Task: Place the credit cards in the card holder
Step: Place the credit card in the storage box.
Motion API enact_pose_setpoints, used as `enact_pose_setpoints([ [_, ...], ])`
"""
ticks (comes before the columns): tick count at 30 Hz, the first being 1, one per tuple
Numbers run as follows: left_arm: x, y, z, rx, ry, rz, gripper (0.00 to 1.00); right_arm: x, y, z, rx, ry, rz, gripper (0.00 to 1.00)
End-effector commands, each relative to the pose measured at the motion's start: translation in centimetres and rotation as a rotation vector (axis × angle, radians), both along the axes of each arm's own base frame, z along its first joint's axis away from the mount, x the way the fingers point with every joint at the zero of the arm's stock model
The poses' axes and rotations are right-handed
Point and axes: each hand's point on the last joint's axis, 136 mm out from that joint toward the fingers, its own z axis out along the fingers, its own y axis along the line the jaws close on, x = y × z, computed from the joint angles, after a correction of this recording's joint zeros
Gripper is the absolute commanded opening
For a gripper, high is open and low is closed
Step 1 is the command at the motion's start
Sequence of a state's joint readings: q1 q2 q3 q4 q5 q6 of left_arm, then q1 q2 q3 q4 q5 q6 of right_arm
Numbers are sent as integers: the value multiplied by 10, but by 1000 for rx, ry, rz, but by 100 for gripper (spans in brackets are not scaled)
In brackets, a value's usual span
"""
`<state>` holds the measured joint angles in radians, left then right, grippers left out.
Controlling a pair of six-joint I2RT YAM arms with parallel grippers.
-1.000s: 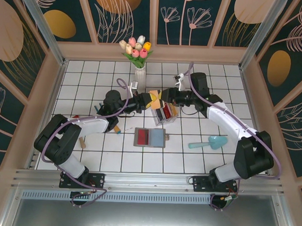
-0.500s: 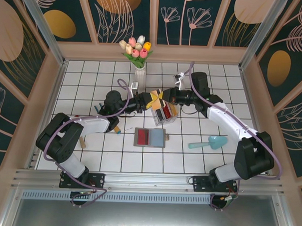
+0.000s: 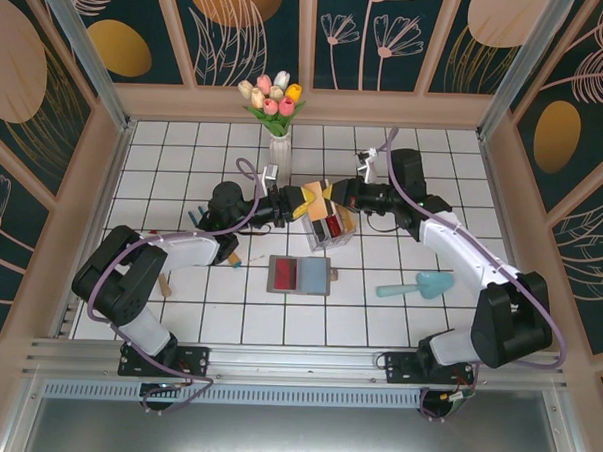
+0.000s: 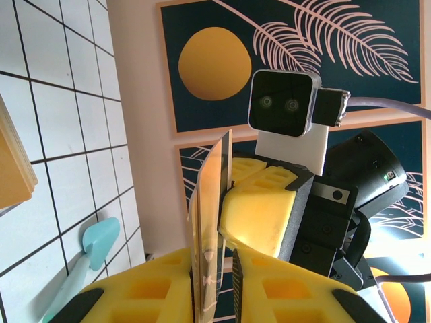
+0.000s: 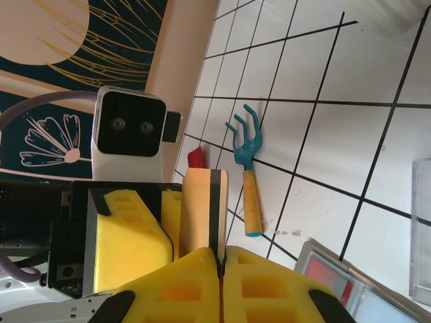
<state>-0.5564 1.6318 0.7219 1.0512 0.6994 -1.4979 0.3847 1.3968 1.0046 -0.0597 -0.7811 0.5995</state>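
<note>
As arms (image 3: pixel 451 238) meet, right gripper (image 5: pixel 217 256) clamps card (image 5: pixel 202 208), left gripper (image 4: pixel 215 262) perhaps.

Smooth tan plastic card (image 5: pixel 200 205) — glossy white tiles (image 5: pixel 323 128)

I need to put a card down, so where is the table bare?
Bare tiles: the near row in front of the card holder, and the far row on either side of the vase. Crowded: the middle, around the clear rack.
</note>
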Motion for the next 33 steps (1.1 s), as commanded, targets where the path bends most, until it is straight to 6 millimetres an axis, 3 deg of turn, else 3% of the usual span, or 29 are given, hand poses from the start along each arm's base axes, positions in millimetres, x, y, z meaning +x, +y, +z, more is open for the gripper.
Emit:
enact_pose_setpoints([
  [1,-8,1,39,-92,-136,-29,22,12,-22,-18,-63,28,-115,8],
  [15,-10,1,46,-142,-145,-46,12,9,-21,-15,-29,39,-103,15],
  [33,-12,2,47,-158,-138,-48,14,10,-27,-15,-29,36,-110,13],
])
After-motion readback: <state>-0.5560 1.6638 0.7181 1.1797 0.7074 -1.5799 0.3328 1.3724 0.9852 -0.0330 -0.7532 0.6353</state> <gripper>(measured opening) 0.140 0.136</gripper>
